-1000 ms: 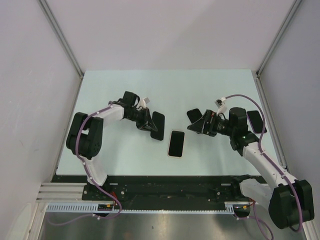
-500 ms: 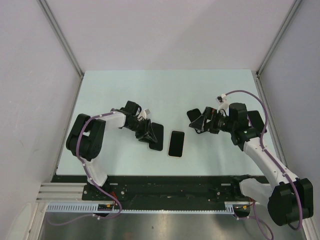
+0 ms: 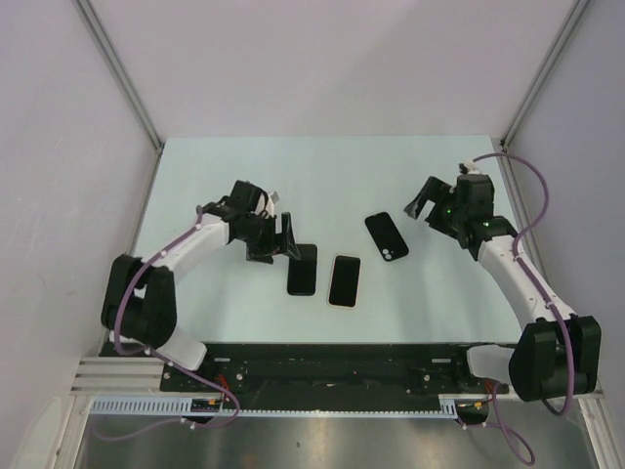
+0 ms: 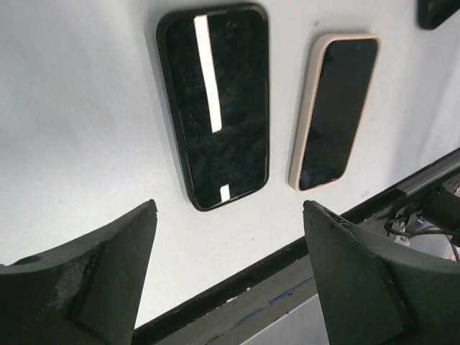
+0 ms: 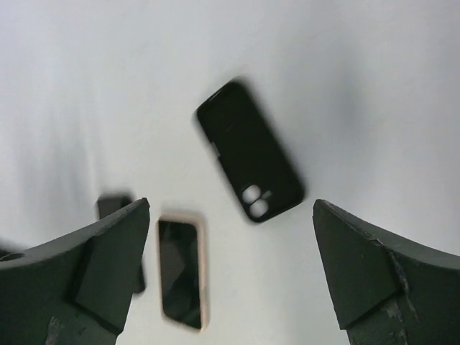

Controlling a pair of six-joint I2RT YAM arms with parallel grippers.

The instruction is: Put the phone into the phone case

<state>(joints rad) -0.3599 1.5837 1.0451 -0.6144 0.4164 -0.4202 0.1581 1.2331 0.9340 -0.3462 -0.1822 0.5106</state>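
A black phone [image 3: 302, 269] [image 4: 215, 108] lies flat on the table, screen up. My left gripper [image 3: 277, 239] [image 4: 230, 208] hovers just to its left, open, with nothing between the fingers. An empty black phone case [image 3: 387, 236] [image 5: 249, 151] with two camera holes lies at an angle right of centre. My right gripper [image 3: 422, 203] [image 5: 230, 205] is open and empty, raised to the right of the case and apart from it. The right wrist view is blurred.
A second phone in a beige case [image 3: 344, 280] [image 4: 334, 111] [image 5: 181, 273] lies between the black phone and the black case. The table's dark front rail [image 4: 287, 280] runs close below the phones. Frame posts stand at the back corners.
My left gripper opened and let the black phone down flat beside the beige one, then drew back left. My right arm pulled back to the right, away from the black case.
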